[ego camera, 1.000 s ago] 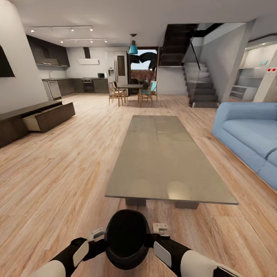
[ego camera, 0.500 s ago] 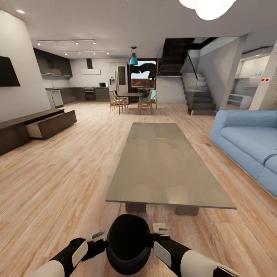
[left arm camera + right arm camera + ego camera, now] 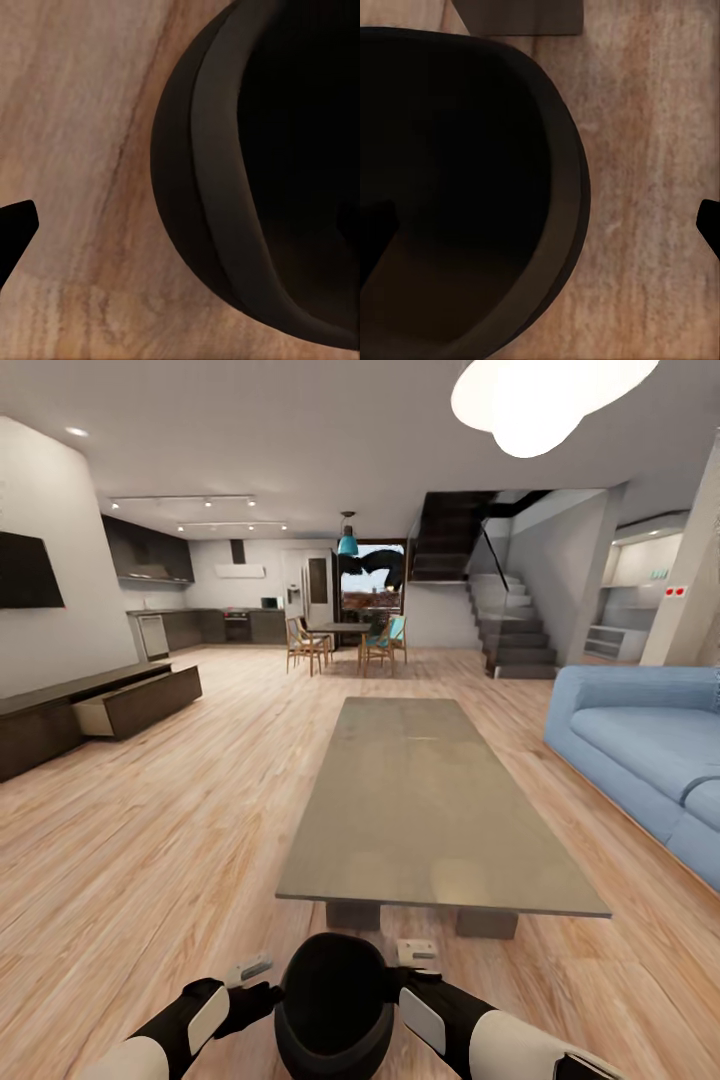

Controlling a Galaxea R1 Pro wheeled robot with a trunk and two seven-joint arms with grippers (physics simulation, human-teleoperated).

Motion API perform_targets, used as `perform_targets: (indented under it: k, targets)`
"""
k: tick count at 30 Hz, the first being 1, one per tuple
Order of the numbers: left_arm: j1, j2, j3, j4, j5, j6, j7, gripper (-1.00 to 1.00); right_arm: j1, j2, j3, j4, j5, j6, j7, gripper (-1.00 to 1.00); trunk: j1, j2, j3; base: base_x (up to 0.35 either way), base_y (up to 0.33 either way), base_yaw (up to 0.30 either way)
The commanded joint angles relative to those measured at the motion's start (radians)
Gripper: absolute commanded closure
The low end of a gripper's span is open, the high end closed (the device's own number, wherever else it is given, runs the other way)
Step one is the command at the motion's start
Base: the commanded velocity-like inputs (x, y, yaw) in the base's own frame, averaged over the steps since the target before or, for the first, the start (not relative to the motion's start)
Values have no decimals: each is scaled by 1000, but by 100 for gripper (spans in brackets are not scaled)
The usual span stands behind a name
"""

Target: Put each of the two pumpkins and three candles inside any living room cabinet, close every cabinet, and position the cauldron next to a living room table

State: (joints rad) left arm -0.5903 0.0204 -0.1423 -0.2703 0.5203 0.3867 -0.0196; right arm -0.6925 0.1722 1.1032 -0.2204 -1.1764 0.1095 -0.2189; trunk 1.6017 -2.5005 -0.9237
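So I've got the cauldron [image 3: 333,1010] right in front of me, low between both arms, mouth facing up. My left gripper [image 3: 262,982] is on its left rim and my right gripper [image 3: 408,968] is on the right rim, one finger of each inside the pot and one outside, so both are wide open astride the rim, not gripping it. From the left wrist cam the black rim [image 3: 217,195] curves over the wood floor [image 3: 75,150]; the right wrist cam gets the same pot [image 3: 472,187] plus a table leg just past it. The table [image 3: 430,800], grey and glossy, is right ahead, its near edge close to the cauldron. Off to my left the dark cabinet [image 3: 40,720] has one drawer [image 3: 135,705] pulled out. Blue sofa [image 3: 640,750] on the right.
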Motion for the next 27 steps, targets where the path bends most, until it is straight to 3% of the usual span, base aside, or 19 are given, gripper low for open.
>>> perform_targets:
  k: [1, 10, 17, 21, 27]
  targets:
    - [0, 1, -8, -1, 6, 3, 0, -100, -1, 0, 6, -2, -3, 5, -7, -100, -1, 0, 3, 0, 0, 0]
    - [0, 3, -8, -1, 6, 4, 0, -100, -1, 0, 5, -2, -9, 8, -7, -100, -27, 46, 33, -66, 0, 0]
    - [0, 3, -7, -1, 6, 4, 0, -100, -1, 0, 6, -1, -85, -2, -6, -100, -54, 95, 55, -87, 0, 0]
    - [0, 3, -7, -1, 7, 4, 0, -100, -1, 0, 6, 0, -92, -3, -5, -100, -69, 123, 67, -11, 0, 0]
    - [0, 3, -5, -1, 7, 4, 0, -100, -1, -1, 6, 1, -92, -5, -3, -100, -69, 123, 67, -1, 0, 0]
